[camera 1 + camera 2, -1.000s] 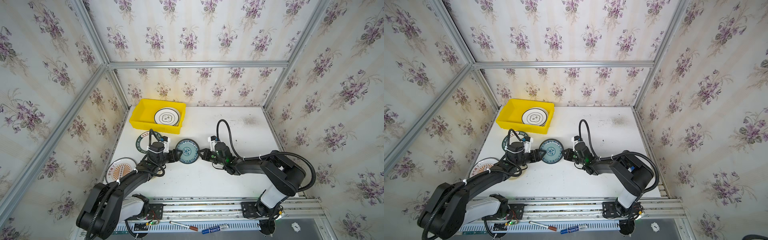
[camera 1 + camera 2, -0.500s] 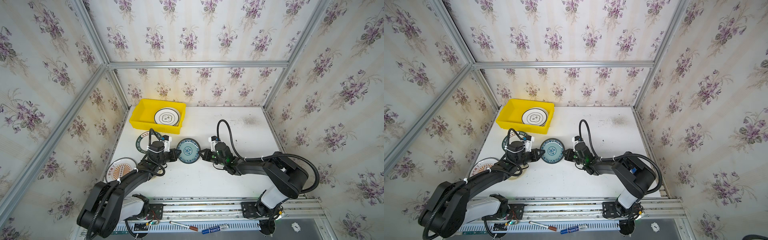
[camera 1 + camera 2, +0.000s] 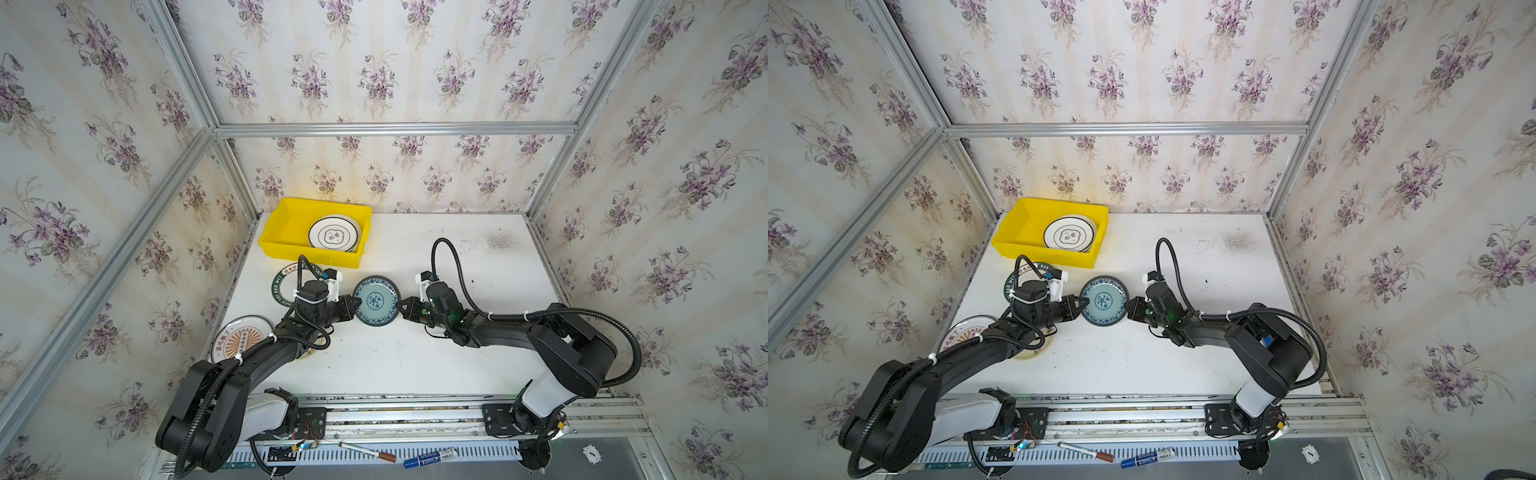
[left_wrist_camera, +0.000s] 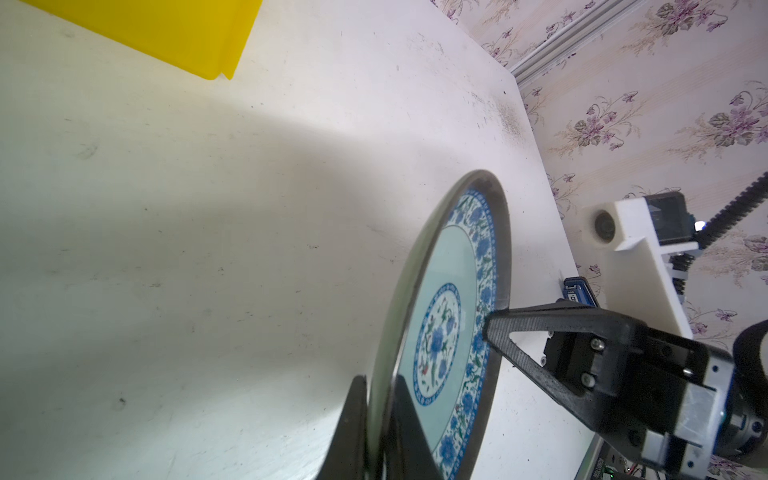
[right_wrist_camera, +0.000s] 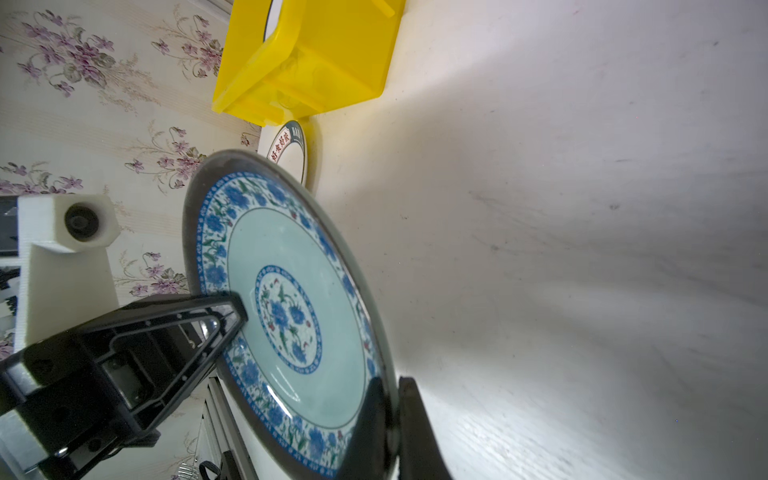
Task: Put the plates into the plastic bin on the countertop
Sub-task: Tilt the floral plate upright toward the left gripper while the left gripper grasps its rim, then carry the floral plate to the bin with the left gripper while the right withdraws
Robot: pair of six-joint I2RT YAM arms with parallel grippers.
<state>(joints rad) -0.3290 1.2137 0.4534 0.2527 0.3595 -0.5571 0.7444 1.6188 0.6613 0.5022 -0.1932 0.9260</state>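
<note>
I hold the left fingers (image 3: 349,307) and right fingers (image 3: 405,309) pinched on opposite rims of the teal plate (image 3: 377,300), probably to hand it over from the right gripper to the left.

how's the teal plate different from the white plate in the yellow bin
Teal plate: blue floral pattern, dark rim; white plate: thin dark ring, small centre motif. The teal plate is pinched at opposite edges by the left gripper and right gripper; the white plate lies free in the yellow bin. Both are round and shallow.
</note>
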